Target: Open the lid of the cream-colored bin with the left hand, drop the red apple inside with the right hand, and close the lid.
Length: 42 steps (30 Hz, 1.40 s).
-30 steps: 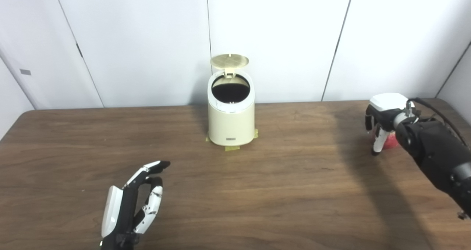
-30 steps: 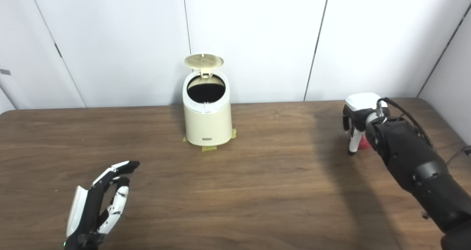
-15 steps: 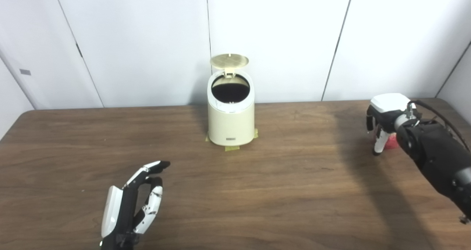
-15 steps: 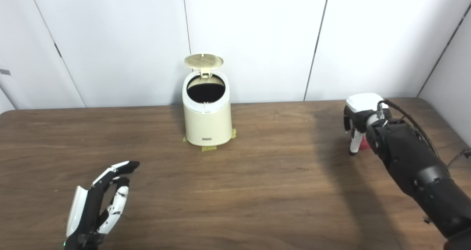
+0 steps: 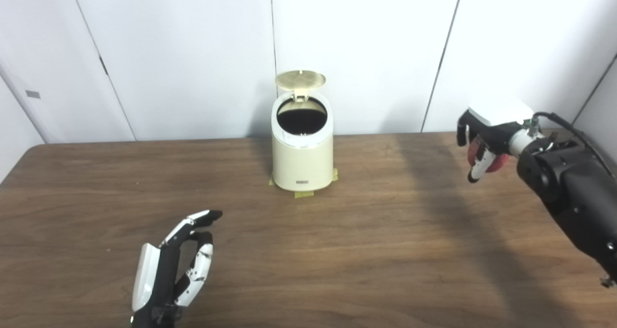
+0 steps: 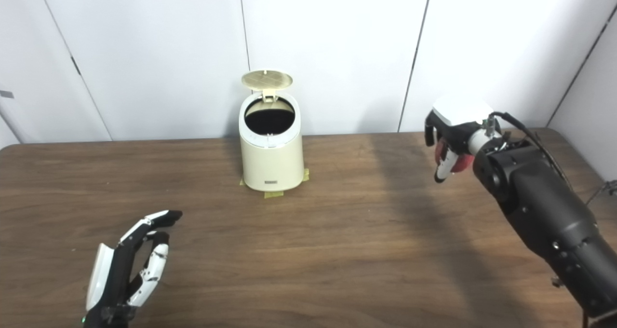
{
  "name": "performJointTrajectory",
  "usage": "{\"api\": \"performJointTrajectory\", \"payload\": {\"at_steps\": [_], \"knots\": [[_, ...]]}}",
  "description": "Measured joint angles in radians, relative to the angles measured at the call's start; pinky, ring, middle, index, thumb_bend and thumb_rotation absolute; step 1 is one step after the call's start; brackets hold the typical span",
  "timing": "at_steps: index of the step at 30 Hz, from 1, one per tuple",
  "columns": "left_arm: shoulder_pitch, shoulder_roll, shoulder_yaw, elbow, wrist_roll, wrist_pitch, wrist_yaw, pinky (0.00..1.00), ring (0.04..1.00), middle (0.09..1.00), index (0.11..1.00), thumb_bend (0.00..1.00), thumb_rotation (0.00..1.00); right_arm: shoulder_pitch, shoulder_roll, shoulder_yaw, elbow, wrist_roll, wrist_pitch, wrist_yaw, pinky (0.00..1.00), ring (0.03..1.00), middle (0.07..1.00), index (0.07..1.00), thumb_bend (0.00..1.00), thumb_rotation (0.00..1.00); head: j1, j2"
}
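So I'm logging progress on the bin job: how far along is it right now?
Done: the lid of the cream bin stands open. In hand: the right hand is shut on the red apple, held above the table, well right of the bin. Left: drop it in, then close the lid. The left hand hovers partly open near the front edge.

The left hand (image 5: 166,265) is showing a glossy white back plate over a black frame, its fingers (image 5: 200,219) mixing white shells with black tips. The right hand (image 6: 453,130) is wearing the same white plate above black fingers, one white-shelled. Behind those fingers, a silver wrist collar is joining a bulky matte-black forearm (image 6: 540,207), and a black cable (image 6: 525,130) is arching over it.
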<state>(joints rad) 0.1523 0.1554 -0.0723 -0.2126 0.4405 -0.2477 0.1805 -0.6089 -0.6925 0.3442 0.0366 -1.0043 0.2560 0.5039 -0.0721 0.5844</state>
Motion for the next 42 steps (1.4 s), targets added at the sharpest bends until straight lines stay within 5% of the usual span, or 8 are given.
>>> {"api": "performJointTrajectory", "payload": {"at_steps": [8, 16, 21, 23, 31, 35, 42], "knots": [[-0.001, -0.001, -0.002, 0.0, 0.013, 0.0, 0.004, 0.64, 0.75, 0.743, 0.726, 0.15, 0.75, -0.002, 0.003, -0.017, -0.143, -0.006, 0.002, 0.093, 0.35, 0.41, 0.48, 0.498, 0.52, 0.0, 0.0, 0.002], [-0.004, -0.001, -0.007, 0.001, 0.03, 0.0, 0.005, 0.64, 0.749, 0.745, 0.729, 0.15, 0.74, -0.003, 0.032, -0.034, -0.268, 0.028, -0.081, 0.103, 0.31, 0.419, 0.506, 0.494, 0.52, 0.0, 0.005, -0.002], [-0.006, 0.0, -0.008, 0.005, 0.031, 0.0, 0.005, 0.65, 0.754, 0.747, 0.73, 0.16, 0.75, -0.012, 0.073, -0.024, -0.342, 0.029, -0.116, 0.141, 0.56, 0.514, 0.524, 0.431, 0.51, 0.0, 0.006, -0.006], [-0.009, -0.001, -0.009, 0.008, 0.031, 0.0, 0.005, 0.65, 0.752, 0.748, 0.731, 0.15, 0.76, -0.029, 0.102, -0.019, -0.368, 0.026, -0.13, 0.16, 0.45, 0.482, 0.537, 0.448, 0.51, 0.0, 0.009, -0.009], [-0.025, -0.002, -0.024, 0.02, 0.043, -0.003, 0.029, 0.64, 0.749, 0.748, 0.729, 0.15, 0.74, -0.098, 0.251, 0.005, -0.414, 0.038, -0.188, 0.175, 0.5, 0.467, 0.544, 0.439, 0.51, 0.0, 0.025, -0.017], [-0.027, -0.002, -0.028, 0.021, 0.057, -0.003, 0.041, 0.65, 0.755, 0.755, 0.735, 0.14, 0.72, -0.111, 0.288, 0.006, -0.394, 0.03, -0.192, 0.176, 0.44, 0.457, 0.554, 0.439, 0.51, 0.0, 0.031, -0.017], [-0.031, -0.005, -0.034, 0.021, 0.069, -0.002, 0.041, 0.66, 0.761, 0.762, 0.74, 0.16, 0.73, -0.136, 0.365, 0.023, -0.264, 0.027, -0.269, 0.067, 0.26, 0.393, 0.567, 0.457, 0.51, 0.0, 0.049, -0.02]]}}
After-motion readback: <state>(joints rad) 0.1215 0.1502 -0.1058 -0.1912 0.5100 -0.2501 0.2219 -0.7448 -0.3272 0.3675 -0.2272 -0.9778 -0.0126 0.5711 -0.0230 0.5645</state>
